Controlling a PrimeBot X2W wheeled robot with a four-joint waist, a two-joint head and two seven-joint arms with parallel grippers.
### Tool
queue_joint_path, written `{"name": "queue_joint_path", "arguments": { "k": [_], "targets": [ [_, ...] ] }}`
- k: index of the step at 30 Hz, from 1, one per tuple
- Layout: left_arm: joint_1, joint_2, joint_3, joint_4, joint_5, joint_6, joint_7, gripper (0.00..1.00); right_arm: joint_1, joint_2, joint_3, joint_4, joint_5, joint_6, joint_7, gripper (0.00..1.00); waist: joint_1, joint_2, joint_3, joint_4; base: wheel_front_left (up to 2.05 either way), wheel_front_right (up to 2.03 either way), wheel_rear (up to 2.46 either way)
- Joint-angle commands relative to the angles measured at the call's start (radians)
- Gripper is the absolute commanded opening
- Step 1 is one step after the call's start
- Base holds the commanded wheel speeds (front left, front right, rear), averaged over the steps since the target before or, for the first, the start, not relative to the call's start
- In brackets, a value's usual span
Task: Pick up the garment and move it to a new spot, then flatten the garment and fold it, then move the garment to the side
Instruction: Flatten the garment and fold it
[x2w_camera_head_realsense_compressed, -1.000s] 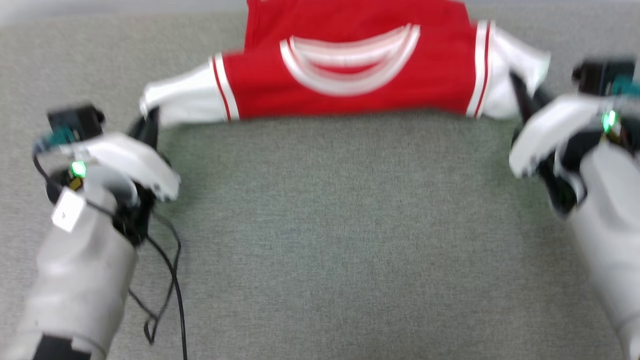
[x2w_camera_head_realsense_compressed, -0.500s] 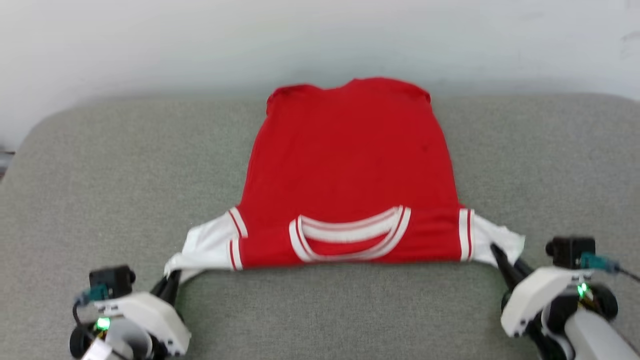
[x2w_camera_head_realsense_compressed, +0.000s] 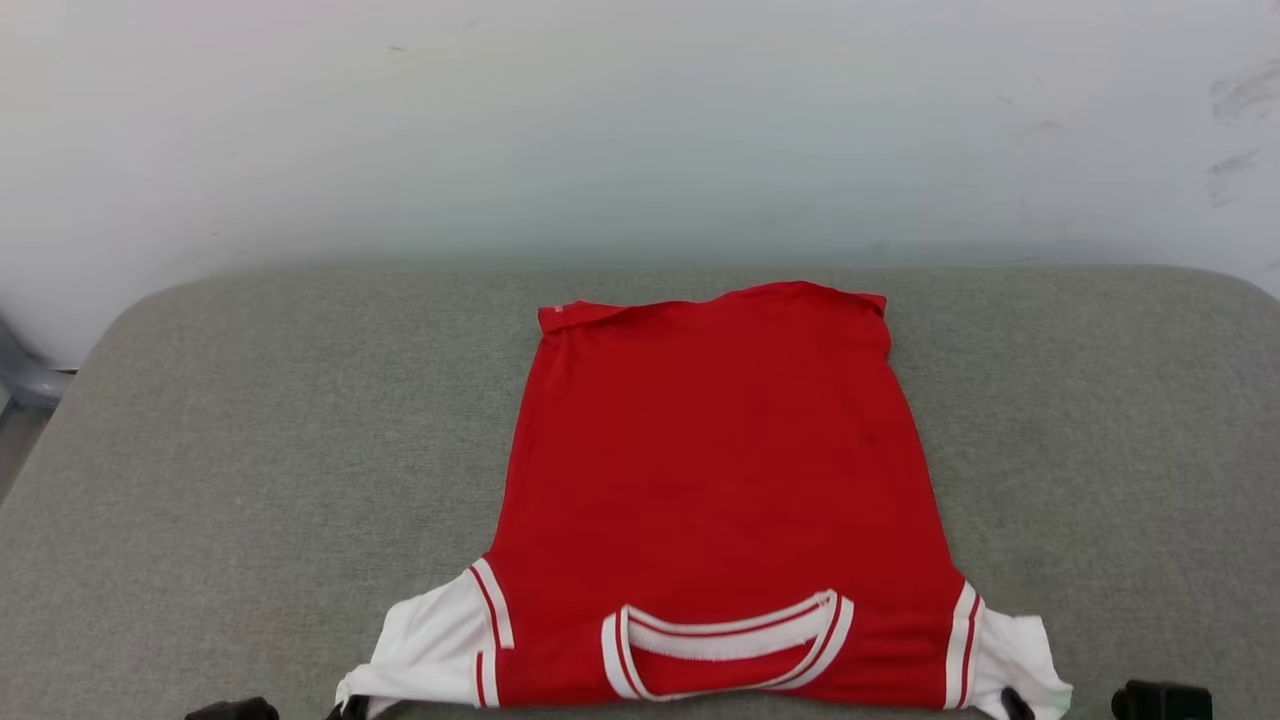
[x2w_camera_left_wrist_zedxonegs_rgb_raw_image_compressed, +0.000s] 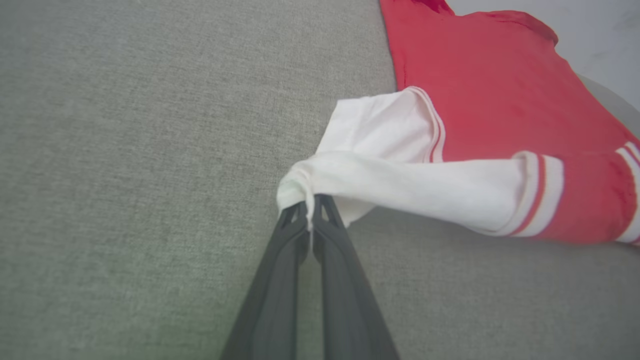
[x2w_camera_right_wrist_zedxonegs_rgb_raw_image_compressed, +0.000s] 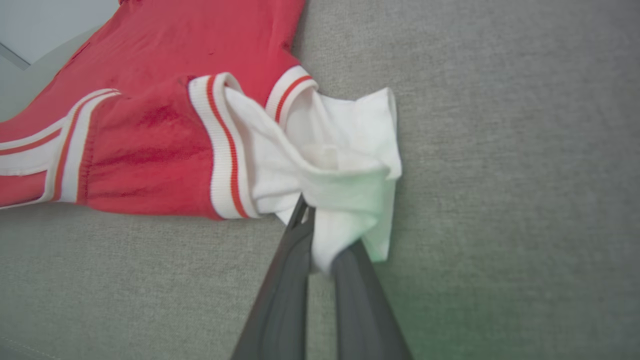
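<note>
The garment is a red jersey that lies back side up on the grey cushion, its striped collar nearest me and its hem at the far end. Both white sleeves are pulled outward. In the left wrist view my left gripper is shut on the bunched tip of one white sleeve. The right wrist view has my right gripper shut on the crumpled other sleeve. The head view catches just the dark finger ends at its bottom edge, left gripper and right gripper.
A grey fabric-covered surface with rounded far corners carries everything. A pale wall rises right behind it. A grey object stands off the surface's left edge. Bare fabric extends on both sides of the garment.
The head camera has tilted up, so the garment and both grippers have slid down the picture and the wall has come into view. Both grippers stay shut on the sleeves.
</note>
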Motion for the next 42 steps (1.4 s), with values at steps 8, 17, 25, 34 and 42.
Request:
{"name": "queue_joint_path", "arguments": {
  "k": [8, 17, 25, 34, 42],
  "targets": [
    [0.057, 0.004, -0.011, -0.124, 0.038, 0.066, 0.005, 0.0, 0.092, 0.046, -0.059, -0.129, -0.01, -0.001, 0.063, 1.0, 0.0002, -0.0001, -0.002, 0.021, 0.0, 0.0, 0.0],
    [0.034, 0.003, -0.028, -0.259, 0.075, 0.123, 0.019, 0.0, 0.037, 0.029, -0.22, -0.271, -0.01, -0.001, 0.121, 1.0, 0.0002, -0.0001, 0.015, 0.07, 0.0, 0.0, 0.0],
    [-0.054, -0.014, -0.056, -0.374, 0.121, 0.14, 0.031, 0.0, -0.234, -0.04, -0.3, -0.179, -0.013, -0.001, 0.372, 1.0, 0.0002, -0.0001, 0.147, 0.144, 0.0, 0.0, 0.0],
    [-0.191, -0.067, -0.09, -0.456, 0.188, 0.133, 0.016, 0.0, -0.606, -0.133, -0.288, -0.036, -0.038, -0.001, 0.683, 1.0, 0.0002, -0.0001, 0.346, 0.251, 0.0, 0.0, 0.0],
    [-0.268, -0.11, -0.108, -0.506, 0.221, 0.118, 0.005, 0.0, -0.842, -0.194, -0.282, 0.059, -0.103, -0.001, 0.782, 1.0, 0.0002, -0.0001, 0.467, 0.329, 0.0, 0.0, 0.0]
  ]
}}
